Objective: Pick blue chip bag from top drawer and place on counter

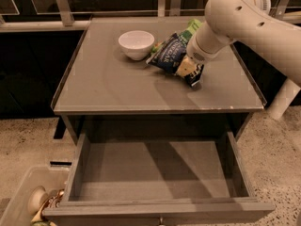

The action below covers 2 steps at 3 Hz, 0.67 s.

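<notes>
The blue chip bag [168,53] lies on the counter [117,86], right of centre, crinkled, with white lettering. My gripper [189,70] is low over the counter at the bag's right end, and I cannot tell whether it touches the bag. The pale arm [244,22] reaches in from the upper right. The top drawer [155,166] is pulled out below the counter, and its flat grey bottom shows nothing in it.
A white bowl [136,44] stands on the counter left of the bag. A green chip bag [192,26] lies behind the blue one, partly hidden by the arm. A pale plastic bin [28,204] with items stands on the floor at lower left.
</notes>
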Motion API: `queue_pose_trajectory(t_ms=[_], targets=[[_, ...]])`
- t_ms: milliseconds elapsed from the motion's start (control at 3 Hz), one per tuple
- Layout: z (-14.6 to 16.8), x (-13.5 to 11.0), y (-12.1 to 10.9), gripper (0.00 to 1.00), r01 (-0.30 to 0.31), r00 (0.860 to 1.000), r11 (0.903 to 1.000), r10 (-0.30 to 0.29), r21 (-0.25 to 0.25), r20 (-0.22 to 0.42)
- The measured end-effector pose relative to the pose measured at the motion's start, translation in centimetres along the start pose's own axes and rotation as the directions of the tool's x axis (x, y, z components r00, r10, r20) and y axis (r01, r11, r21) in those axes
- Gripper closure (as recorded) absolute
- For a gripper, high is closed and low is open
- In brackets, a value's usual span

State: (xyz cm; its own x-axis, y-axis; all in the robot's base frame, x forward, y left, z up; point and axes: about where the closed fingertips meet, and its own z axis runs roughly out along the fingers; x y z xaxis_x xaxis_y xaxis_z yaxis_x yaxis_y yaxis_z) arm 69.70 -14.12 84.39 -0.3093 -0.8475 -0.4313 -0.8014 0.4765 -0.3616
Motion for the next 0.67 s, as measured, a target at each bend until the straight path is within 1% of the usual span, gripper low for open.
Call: queue_pose_trajectory(t_ms=[333,667], targets=[[-0.31,-0.16,-0.13,0.81,0.000,1.000,1.0000,0.000,0.000,0.000],[-0.30,-0.16,-0.13,0.58,0.000,1.000,1.0000,0.000,0.000,0.000]])
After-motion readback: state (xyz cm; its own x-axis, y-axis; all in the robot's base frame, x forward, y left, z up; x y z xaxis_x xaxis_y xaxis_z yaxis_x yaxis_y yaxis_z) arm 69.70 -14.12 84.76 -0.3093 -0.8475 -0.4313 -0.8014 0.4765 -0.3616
